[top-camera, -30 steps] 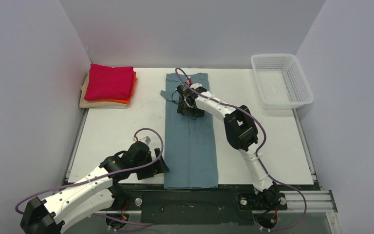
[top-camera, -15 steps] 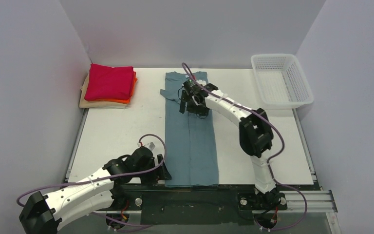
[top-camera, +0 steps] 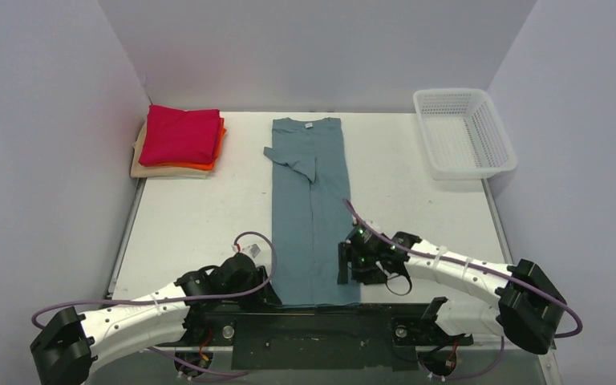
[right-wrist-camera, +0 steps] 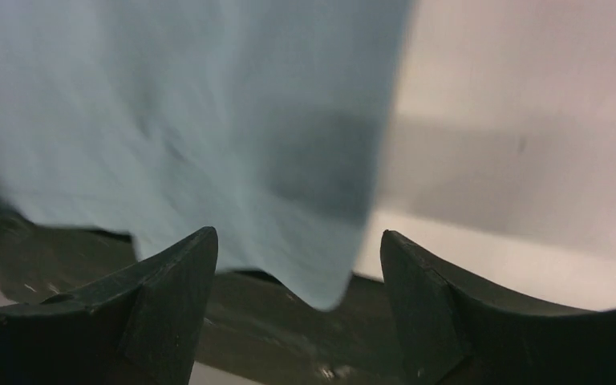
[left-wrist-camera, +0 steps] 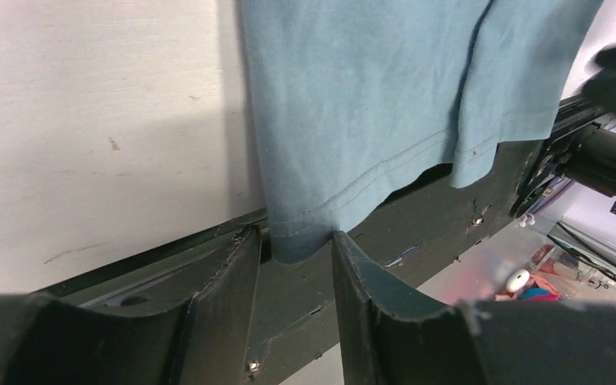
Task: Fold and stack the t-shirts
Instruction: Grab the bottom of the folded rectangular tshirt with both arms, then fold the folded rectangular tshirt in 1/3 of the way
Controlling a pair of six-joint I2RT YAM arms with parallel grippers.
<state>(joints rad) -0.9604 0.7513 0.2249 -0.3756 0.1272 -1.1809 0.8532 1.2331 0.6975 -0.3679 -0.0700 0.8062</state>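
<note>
Item: teal t-shirt (top-camera: 313, 200), folded lengthwise, near hem overhanging the table (top-camera: 192, 216) edge.
My left gripper (left-wrist-camera: 293, 241): fingers narrowly apart, one hem corner between them.
My right gripper (right-wrist-camera: 297, 241): fingers wide apart, the other corner between them.
Risk: pinching only one layer, or lifting unevenly, would skew the fold.

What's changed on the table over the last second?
The right pincer swung back from the collar end of the teal shirt to its near right hem corner. The left pincer crept to the near left corner. Both open. Shirt, folded stack and basket stayed put.
</note>
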